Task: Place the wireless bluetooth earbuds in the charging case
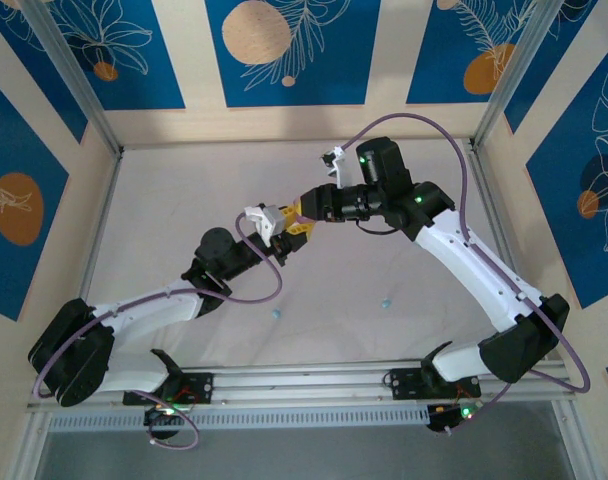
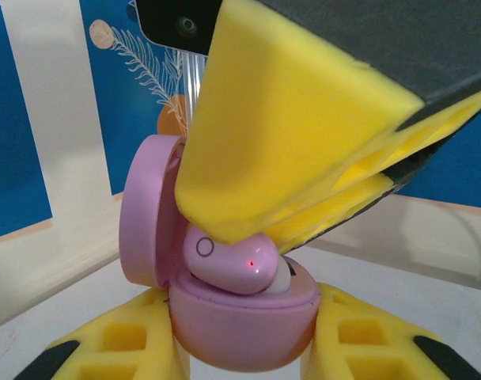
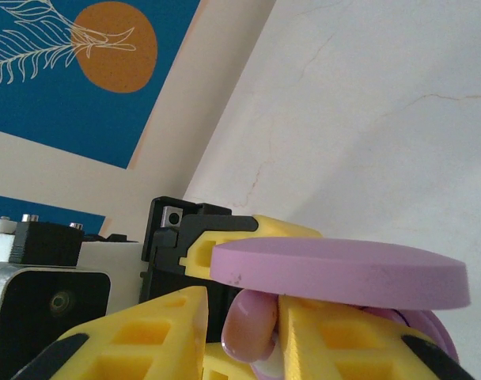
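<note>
Left gripper: my left gripper [image 2: 244,348] pinches the pink round plastic charging case [image 2: 240,324] between its yellow foam-like fingers, at the bottom centre of the left wrist view.
Right gripper: my right gripper [image 3: 244,321] brackets the pink glossy plastic earbud [image 2: 232,265] with a finger close on each side. Whether the fingers press it or stand slack, I cannot tell.
Case: held up off the pale table [image 1: 184,200] at mid frame of the top view. Its flat pink hinged lid [image 2: 142,214] is swung open to the left.
Earbud: lying in the case's mouth, apparently partly seated. A red light shows on its shell.
Key relation: the earbud sits directly under my right fingertips and directly above the case's well. Its long axis runs left to right across the mouth, dipping slightly to the right, where a pale tip shows.
Nearer arm: the right gripper is at the earbud, so seating it falls to that arm, while the left only steadies the case.
Left wrist view adds: how deep the earbud sits and how it is tilted.
Right wrist view adds: the earbud between my own fingers, with the lid edge-on just above it.
Top view adds: two small teal marks on the table, toward the lower middle of the frame and well apart from both grippers.
Step, as judged: the pink earbud is being set into the case.
</note>
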Motion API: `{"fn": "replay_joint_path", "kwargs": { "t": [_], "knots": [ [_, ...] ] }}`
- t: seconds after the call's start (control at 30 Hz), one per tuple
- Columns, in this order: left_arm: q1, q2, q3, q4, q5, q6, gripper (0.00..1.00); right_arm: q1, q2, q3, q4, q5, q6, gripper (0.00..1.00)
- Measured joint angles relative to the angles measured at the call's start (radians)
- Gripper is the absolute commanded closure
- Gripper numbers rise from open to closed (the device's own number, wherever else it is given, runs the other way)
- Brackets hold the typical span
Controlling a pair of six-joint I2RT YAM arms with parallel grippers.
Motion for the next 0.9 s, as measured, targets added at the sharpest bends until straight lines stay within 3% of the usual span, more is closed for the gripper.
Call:
{"fn": "replay_joint_path", "kwargs": {
  "t": [0.9],
  "knots": [
    [0.000, 0.000, 0.000, 0.009, 0.000, 0.000, 0.71, 0.001, -0.016, 0.006, -0.029, 0.034, 0.000, 0.69]
  ]
}}
